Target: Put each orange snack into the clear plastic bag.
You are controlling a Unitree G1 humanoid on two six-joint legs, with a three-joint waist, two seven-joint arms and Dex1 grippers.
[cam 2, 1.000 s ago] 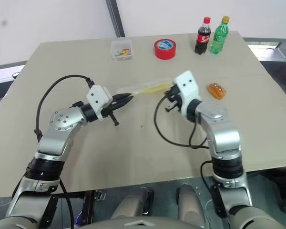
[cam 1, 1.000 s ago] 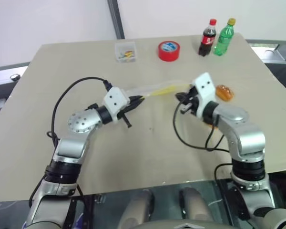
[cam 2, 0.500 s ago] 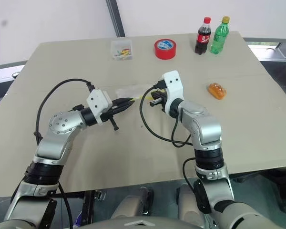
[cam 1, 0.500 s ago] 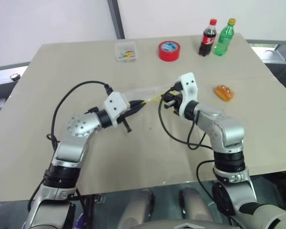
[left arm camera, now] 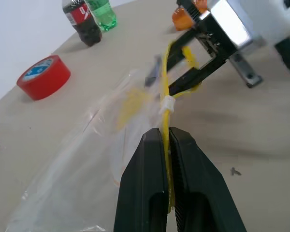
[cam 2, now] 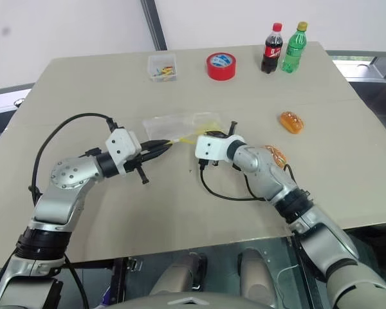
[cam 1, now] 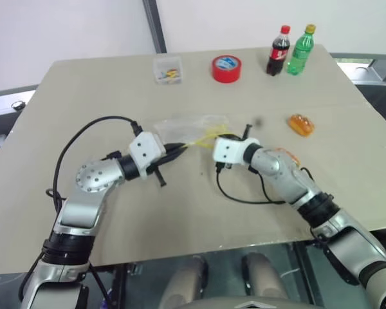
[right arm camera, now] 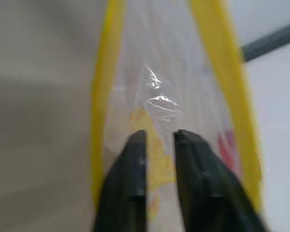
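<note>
Left gripper (left arm camera: 168,140): our jaws were clamped on the yellow seal strip (left arm camera: 165,116) of the clear plastic bag (cam 1: 190,125), holding that edge up off the table (cam 1: 180,212).

Right gripper (right arm camera: 157,137): we had the fingers a little apart, pushed in between the 2 yellow edges at the bag's mouth. We could not tell whether anything orange sat between them.

Just changed: 1 second earlier the right gripper was shut, near the snack on the right side of the table; half a second earlier it was at the bag's mouth, and now it reached into the mouth with its jaws eased apart. The bag had also been drawn slightly back toward us.

Orange snacks: 1 (cam 1: 301,124) lay on the table well to the right of the bag, untouched. A 2nd (cam 2: 275,154) showed just beside the right forearm, also outside the bag.

Meaning for the task: we judged this to be work on opening the bag, or a release inside it. With 2 snacks visible outside, little looked finished.

Risk: the thin film could slip from our left grip.
</note>
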